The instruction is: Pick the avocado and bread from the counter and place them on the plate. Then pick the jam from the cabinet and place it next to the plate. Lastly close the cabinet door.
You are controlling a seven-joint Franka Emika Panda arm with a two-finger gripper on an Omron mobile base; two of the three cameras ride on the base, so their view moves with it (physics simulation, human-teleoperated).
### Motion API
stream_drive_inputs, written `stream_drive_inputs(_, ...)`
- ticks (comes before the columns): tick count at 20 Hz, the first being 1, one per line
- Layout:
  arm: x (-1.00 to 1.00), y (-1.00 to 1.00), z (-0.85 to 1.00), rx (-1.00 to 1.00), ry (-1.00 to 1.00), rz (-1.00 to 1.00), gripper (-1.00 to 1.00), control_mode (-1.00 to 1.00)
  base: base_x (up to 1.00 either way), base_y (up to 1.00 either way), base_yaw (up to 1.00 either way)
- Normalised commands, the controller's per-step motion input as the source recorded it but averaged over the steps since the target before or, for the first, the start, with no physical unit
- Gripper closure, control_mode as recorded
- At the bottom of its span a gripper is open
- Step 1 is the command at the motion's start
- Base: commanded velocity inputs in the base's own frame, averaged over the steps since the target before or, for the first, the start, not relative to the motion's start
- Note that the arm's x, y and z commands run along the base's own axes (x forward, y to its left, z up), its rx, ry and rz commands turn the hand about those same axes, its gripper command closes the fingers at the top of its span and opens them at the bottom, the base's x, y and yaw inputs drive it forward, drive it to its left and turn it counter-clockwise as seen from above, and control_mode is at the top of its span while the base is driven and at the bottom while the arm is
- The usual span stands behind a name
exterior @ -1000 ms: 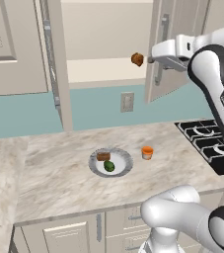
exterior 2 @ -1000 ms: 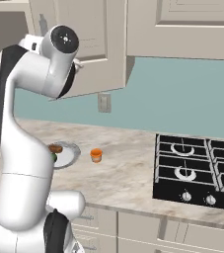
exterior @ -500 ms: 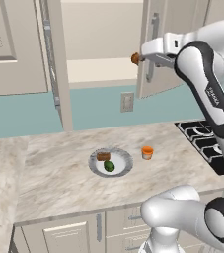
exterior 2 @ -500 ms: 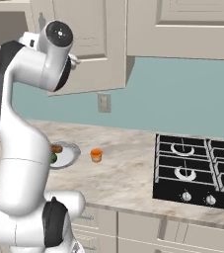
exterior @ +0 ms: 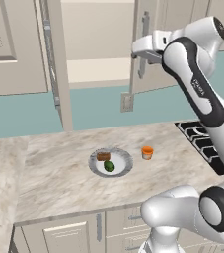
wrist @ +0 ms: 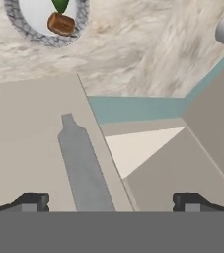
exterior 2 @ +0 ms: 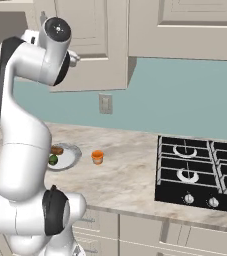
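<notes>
end effector [wrist: 108, 200] released at cabinet door [exterior: 155, 49]; avocado [exterior: 109, 166], bread [exterior: 102, 156] on plate [exterior: 125, 165], jam [exterior: 147, 152] beside.

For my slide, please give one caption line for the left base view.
Open gripper at the cabinet door; avocado and bread on the plate, jam beside it.

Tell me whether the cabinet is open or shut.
Open: both cabinet doors swing outward, baring the pale shelf. The open claw is at the right door.
</notes>
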Motion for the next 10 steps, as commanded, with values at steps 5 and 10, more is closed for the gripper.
stream_drive_inputs(5,0.40,0.13,0.00,-0.03,0.00,0.00,-1.00,-1.00,0.00,0.00,0.00)
stream_drive_inputs(10,0.41,0.12,0.00,-0.03,0.00,0.00,-1.00,-1.00,0.00,0.00,0.00)
